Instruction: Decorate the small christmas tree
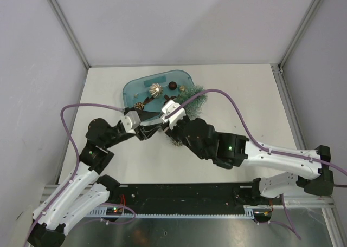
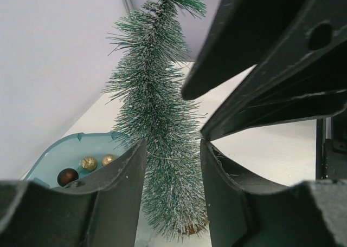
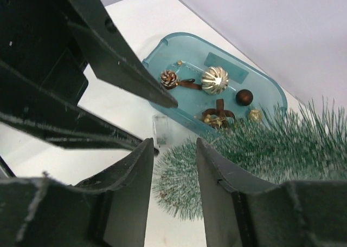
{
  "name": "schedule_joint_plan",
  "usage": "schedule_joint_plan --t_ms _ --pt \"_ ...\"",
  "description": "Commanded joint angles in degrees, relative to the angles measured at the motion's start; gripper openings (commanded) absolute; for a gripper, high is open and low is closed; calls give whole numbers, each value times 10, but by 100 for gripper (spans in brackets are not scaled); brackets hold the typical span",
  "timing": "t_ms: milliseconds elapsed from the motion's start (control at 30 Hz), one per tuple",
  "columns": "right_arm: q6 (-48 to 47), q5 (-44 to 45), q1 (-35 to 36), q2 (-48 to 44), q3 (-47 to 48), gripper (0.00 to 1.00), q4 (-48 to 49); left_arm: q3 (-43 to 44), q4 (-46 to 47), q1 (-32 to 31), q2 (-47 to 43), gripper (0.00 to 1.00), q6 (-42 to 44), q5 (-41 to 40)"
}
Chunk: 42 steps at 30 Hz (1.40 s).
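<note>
Both tools are released, jaws parted on nothing. The right tool is held level, high up beside the small christmas tree, and the left tool is close beside it, looking at the tree from the side. The tree stands upright on the counter, tip up, just beside the blue tub. In the tub are a pine cone, a ribbed gold ball, a dark ball and ribbon bows.

White table, pale grey walls
</note>
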Motion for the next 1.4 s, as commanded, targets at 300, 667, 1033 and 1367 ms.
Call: schedule_joint_plan --t_ms 300,667,1033,1367 --pt "-23 -121 -51 78 153 47 -7 1 32 4 -12 50 -2 5" --pt "-69 54 33 -51 167 51 -11 -5 34 7 -21 50 -7 -5" --pt "-22 269 -38 -288 20 68 -47 -3 34 14 -17 49 -14 -2" --pt "189 -240 -531 -187 -15 84 -233 8 32 19 -12 49 -17 2"
